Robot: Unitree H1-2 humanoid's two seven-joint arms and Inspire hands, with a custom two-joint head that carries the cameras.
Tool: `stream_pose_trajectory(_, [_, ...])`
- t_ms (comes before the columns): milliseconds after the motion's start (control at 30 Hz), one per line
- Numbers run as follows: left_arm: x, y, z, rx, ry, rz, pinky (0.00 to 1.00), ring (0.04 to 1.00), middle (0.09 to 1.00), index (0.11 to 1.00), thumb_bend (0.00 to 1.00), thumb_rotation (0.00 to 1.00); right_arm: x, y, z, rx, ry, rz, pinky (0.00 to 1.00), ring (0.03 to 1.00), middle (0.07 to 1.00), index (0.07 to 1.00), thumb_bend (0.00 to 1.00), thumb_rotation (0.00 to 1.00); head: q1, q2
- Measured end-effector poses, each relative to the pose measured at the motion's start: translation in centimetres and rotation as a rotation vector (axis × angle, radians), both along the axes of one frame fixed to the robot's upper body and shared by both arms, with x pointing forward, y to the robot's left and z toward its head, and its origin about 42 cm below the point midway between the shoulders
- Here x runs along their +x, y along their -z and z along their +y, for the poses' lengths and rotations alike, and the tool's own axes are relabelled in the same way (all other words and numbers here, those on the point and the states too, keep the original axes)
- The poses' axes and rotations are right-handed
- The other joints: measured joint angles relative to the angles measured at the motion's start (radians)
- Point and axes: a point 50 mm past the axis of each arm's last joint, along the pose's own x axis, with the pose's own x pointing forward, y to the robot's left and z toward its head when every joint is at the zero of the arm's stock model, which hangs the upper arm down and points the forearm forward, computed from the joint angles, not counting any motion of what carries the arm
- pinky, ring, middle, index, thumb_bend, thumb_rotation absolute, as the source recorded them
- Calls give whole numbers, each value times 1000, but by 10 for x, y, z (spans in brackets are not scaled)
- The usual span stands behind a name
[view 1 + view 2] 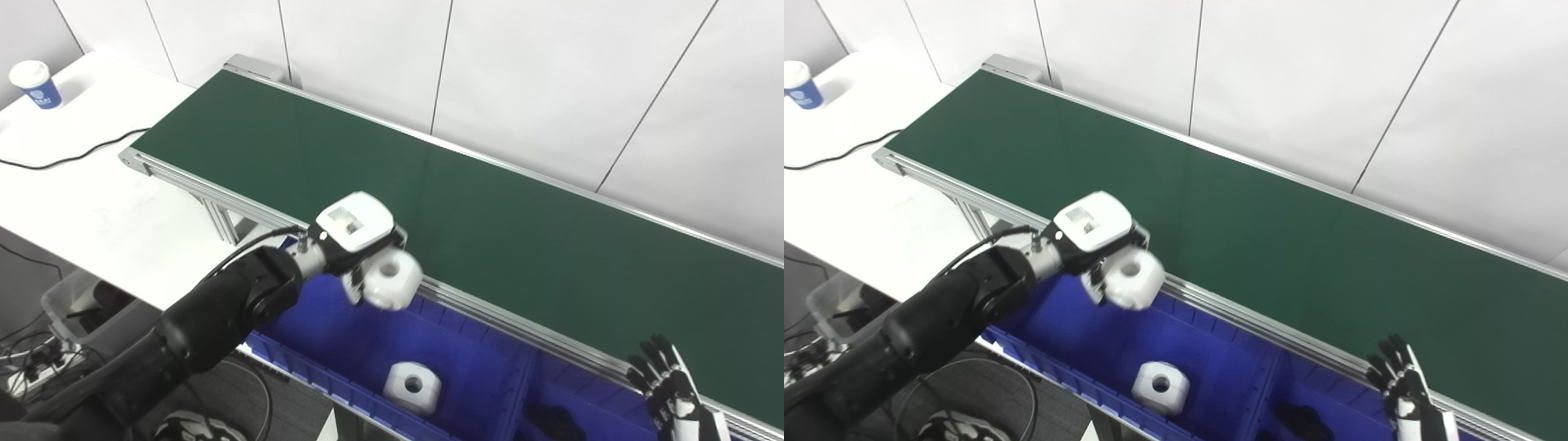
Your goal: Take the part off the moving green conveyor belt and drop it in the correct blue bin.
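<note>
White block part (393, 280), rounded cube with a round hole in one face: held in the left hand (358, 236), fingers closed around it, above the left blue bin (343, 327) at the near rail of the conveyor.
Part is off the belt, hanging over the bin's far edge, not touching the bin floor.

Second white block (413, 387), same shape, hole facing up: lies on the floor of that same bin, toward its near wall.
Adjacent right blue bin (588, 407), across a divider: contains a dark object (1301, 419), too dim to identify.

Right hand (1402, 380): low at the near rail, fingers spread and pointing up, empty.

Green conveyor belt (429, 184): runs diagonally, aluminium side rails, no parts on its surface.

White table (92, 196) at the belt's left end: paper cup (35, 84) with white lid and blue sleeve; sleeve print not legible. Black cable (73, 156) trails across the tabletop.
</note>
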Motion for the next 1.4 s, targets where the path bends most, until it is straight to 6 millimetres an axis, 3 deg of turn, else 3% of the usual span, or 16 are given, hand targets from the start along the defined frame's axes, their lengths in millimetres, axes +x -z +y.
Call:
stream_pose_trajectory(100, [-2, 15, 13, 52, -23, 85, 512, 533, 501, 476, 522, 0, 0, 0, 1, 2, -2, 1, 883, 888, 929, 953, 931, 933, -6, -2])
stream_pose_trajectory(233, [-5, 25, 16, 98, -17, 150, 636, 600, 534, 456, 515, 0, 0, 0, 4, 10, -4, -1, 887, 890, 936, 954, 928, 924, -14, -2])
stream_pose_trajectory(433, [-6, 35, 21, 137, -26, 203, 627, 610, 534, 461, 515, 0, -1, -1, 11, 27, -5, -8, 889, 896, 938, 957, 925, 933, -28, -8])
stream_pose_trajectory(500, [-6, 35, 22, 137, -27, 205, 635, 626, 593, 483, 516, 51, -1, -1, 11, 28, -5, -8, 893, 902, 942, 961, 921, 930, -38, -9])
stream_pose_trajectory(533, [-5, 34, 23, 123, -31, 208, 687, 709, 709, 660, 736, 241, -1, -1, 11, 29, -5, -8, 892, 903, 943, 963, 919, 936, -38, -9])
stream_pose_trajectory(567, [-5, 33, 24, 108, -35, 213, 698, 725, 730, 697, 782, 278, -1, -1, 11, 29, -5, -8, 891, 903, 943, 963, 918, 937, -38, -9])
stream_pose_trajectory(600, [-5, 32, 24, 98, -39, 217, 740, 789, 807, 809, 890, 384, -1, -1, 11, 29, -6, -10, 890, 904, 943, 963, 918, 938, -43, -8])
stream_pose_trajectory(667, [-6, 27, 22, 94, -45, 233, 887, 928, 950, 959, 978, 570, -2, -4, 12, 28, -8, -18, 891, 904, 942, 962, 919, 937, -48, -5])
stream_pose_trajectory(733, [-7, 20, 17, 93, -36, 235, 977, 985, 990, 992, 997, 656, -2, -7, 13, 27, -10, -29, 891, 904, 942, 962, 920, 933, -48, -5])
stream_pose_trajectory(967, [-18, 2, 4, -44, 8, 225, 1000, 1000, 1000, 1000, 1000, 717, -5, -7, 14, 17, -12, -27, 882, 911, 950, 971, 930, 944, -63, -6])
stream_pose_trajectory(1167, [-22, -37, -27, -273, 96, 122, 1000, 1000, 1000, 1000, 1000, 708, -5, -7, 17, 24, -15, -25, 891, 909, 940, 958, 955, 911, -87, 0])
stream_pose_trajectory(1233, [-24, -48, -33, -346, 115, 108, 1000, 1000, 1000, 1000, 1000, 675, -5, -7, 19, 29, -14, -25, 889, 907, 939, 964, 942, 920, -148, 9])
stream_pose_trajectory(1300, [-28, -62, -40, -445, 141, 94, 1000, 1000, 1000, 1000, 1000, 673, -5, -6, 23, 17, -16, -24, 879, 906, 940, 964, 930, 931, -158, 11])
stream_pose_trajectory(1333, [-30, -71, -43, -510, 157, 78, 1000, 1000, 1000, 1000, 1000, 679, -5, -7, 25, 8, -19, -26, 876, 906, 941, 962, 928, 937, -225, 17])
stream_pose_trajectory(1367, [-33, -79, -46, -583, 169, 69, 1000, 1000, 1000, 1000, 1000, 683, -5, -8, 29, 0, -22, -28, 877, 907, 942, 961, 930, 943, -226, 17])
stream_pose_trajectory(1400, [-36, -87, -49, -673, 176, 61, 1000, 1000, 1000, 1000, 1000, 687, -5, -11, 36, -7, -23, -32, 878, 908, 943, 960, 933, 947, -306, 21])
